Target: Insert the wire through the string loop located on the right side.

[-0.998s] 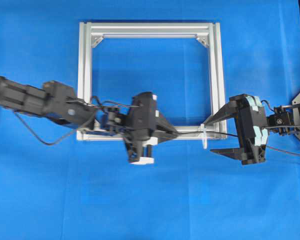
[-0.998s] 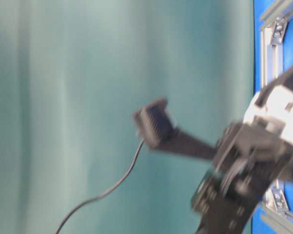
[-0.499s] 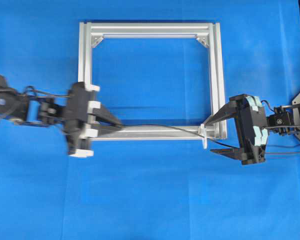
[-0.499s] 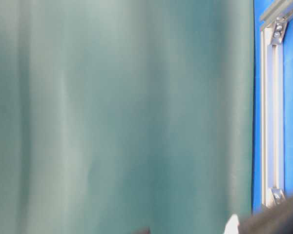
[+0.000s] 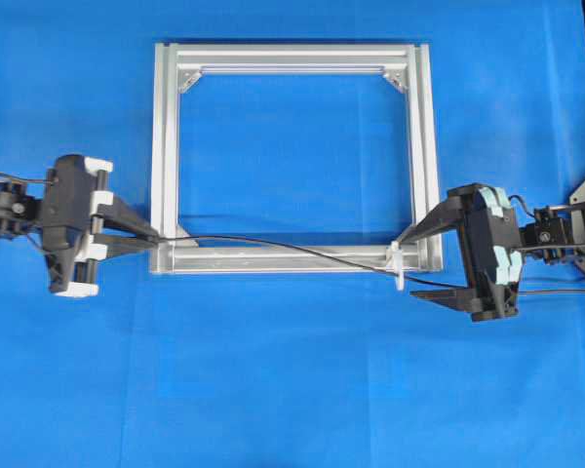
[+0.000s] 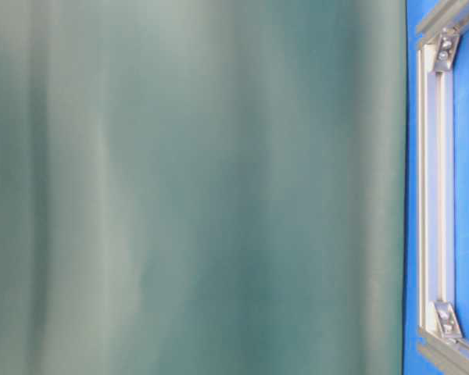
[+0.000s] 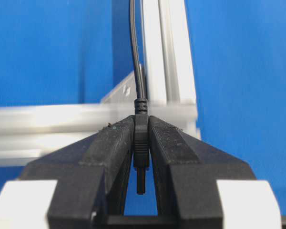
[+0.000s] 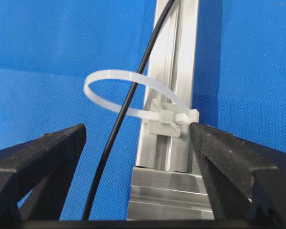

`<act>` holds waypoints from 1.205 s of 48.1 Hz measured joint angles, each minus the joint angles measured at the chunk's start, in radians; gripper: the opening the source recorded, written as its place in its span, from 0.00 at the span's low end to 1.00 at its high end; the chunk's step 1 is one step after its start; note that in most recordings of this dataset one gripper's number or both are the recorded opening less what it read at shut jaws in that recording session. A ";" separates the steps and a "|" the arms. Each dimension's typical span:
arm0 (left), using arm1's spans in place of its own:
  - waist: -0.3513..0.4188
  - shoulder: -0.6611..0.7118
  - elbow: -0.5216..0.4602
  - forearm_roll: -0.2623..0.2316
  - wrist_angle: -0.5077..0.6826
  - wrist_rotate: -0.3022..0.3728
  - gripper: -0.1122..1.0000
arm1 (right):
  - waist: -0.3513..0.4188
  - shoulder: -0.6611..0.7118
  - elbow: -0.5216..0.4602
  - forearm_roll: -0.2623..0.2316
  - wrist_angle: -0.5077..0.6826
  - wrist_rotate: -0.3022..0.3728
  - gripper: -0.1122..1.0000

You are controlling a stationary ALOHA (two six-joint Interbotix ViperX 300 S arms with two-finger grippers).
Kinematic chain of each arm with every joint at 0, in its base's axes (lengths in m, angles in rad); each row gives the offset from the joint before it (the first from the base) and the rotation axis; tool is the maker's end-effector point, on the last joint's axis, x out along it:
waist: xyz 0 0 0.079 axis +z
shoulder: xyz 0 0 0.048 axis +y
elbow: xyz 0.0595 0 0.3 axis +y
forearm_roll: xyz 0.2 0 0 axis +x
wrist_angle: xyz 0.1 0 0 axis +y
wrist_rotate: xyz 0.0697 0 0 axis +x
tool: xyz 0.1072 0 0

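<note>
Blue table point(image 5: 292, 390); silver frame point(image 5: 164, 146)

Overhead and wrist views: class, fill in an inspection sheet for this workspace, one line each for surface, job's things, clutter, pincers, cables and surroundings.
Surface: blue cloth, bare around the silver frame.
Job's things: the wire runs along the frame's near bar and passes through the cable-tie loop, which is fixed at the frame's right corner.
Clutter: nothing seen.
Pincers: left pincer is shut on the wire's plug tip, beside the frame's left corner; right pincer is open, its fingers either side of the loop.
Cables: wire slack, trailing past the right pincer.
Surroundings: green curtain behind the table.
</note>
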 measured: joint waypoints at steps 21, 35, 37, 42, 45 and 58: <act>-0.002 -0.055 0.048 0.002 0.002 0.032 0.19 | 0.000 0.000 -0.002 0.000 0.006 0.003 0.96; -0.002 -0.060 0.049 0.002 0.031 0.035 0.87 | 0.000 -0.009 -0.008 0.000 0.008 0.002 0.96; -0.002 -0.060 0.049 0.002 0.034 0.034 0.87 | 0.000 -0.009 -0.009 0.002 0.008 0.003 0.96; 0.000 -0.060 0.051 0.002 0.037 0.035 0.82 | 0.000 -0.011 -0.009 0.000 0.009 0.003 0.96; -0.002 -0.061 0.051 0.002 0.037 0.034 0.82 | 0.000 -0.009 -0.009 0.000 0.012 0.003 0.96; -0.002 -0.112 0.041 0.003 0.060 0.028 0.82 | -0.003 -0.075 -0.023 0.002 0.083 0.003 0.96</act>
